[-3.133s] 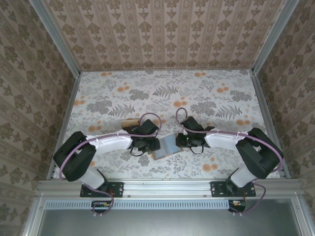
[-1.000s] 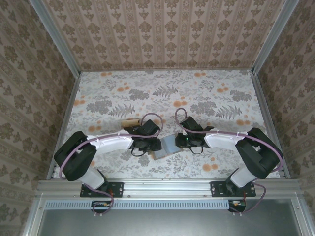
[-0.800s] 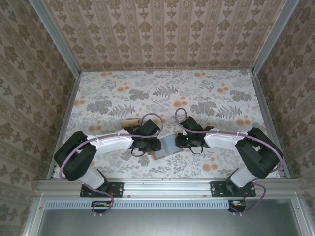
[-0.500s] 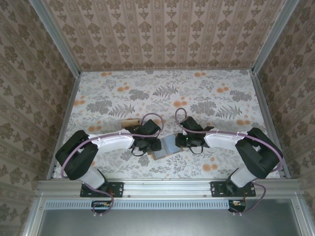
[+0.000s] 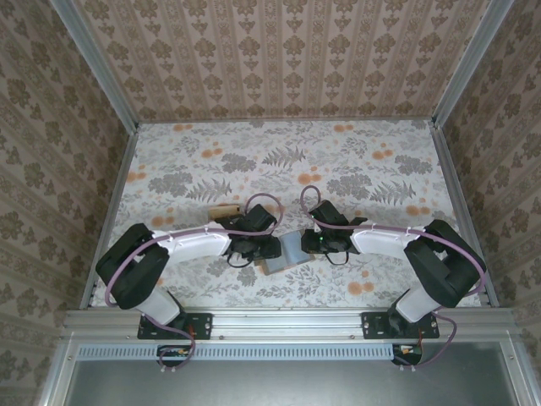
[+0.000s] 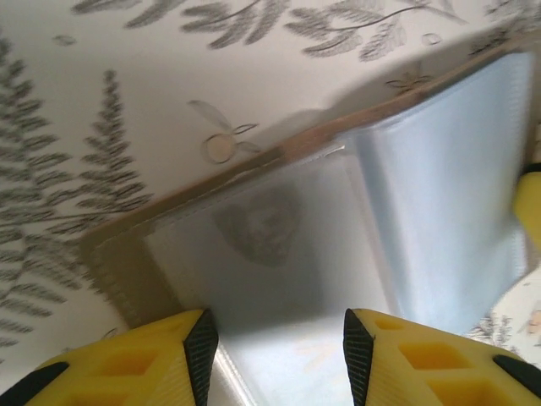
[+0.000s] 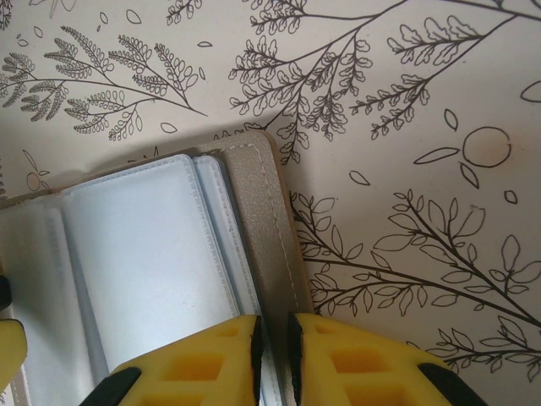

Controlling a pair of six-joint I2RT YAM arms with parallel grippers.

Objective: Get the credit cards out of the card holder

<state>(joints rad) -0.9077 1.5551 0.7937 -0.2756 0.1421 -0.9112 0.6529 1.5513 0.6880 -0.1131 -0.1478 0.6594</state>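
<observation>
Pinched the edge of the open card holder [image 7: 144, 254] with the right hand [image 7: 272, 347]; held the left hand [image 6: 279, 347], fingers parted, over its other panel.

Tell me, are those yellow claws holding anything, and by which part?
The right claw pinches the card holder by the outer edge of one open panel. The left claw stands open over the other panel, apparently gripping nothing.

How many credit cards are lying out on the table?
1: a tan credit card just beyond the left arm. More may be hidden inside the card holder.
</observation>
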